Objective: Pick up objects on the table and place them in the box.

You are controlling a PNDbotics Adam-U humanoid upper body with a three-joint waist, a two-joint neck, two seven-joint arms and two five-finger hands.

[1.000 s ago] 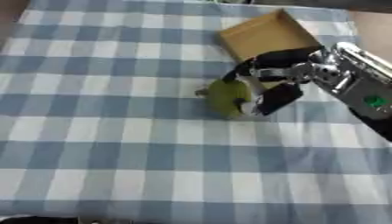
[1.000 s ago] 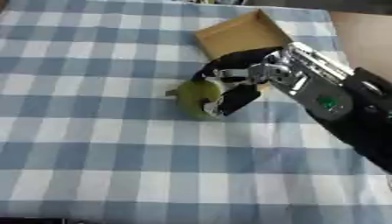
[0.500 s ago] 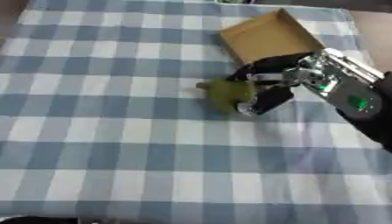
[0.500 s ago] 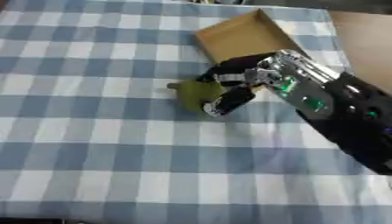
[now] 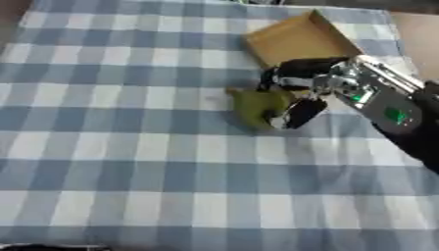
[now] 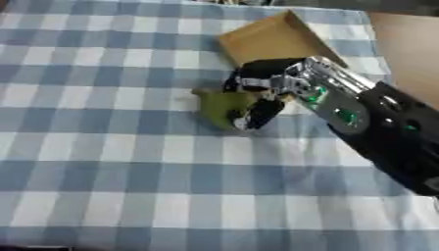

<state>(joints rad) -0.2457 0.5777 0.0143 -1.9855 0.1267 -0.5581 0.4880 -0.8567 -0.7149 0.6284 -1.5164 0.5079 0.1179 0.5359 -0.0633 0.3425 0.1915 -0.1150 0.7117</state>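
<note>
At centre table, the green object was pinched between curled fingers and thumb of the right hand, apparently for lifting toward the cardboard box waiting near at one o'clock.

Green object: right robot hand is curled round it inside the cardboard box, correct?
Not quite. The right robot hand is curled round the green object, but on the checked tablecloth, in front of the cardboard box, not inside it. The left eye view shows this.
</note>
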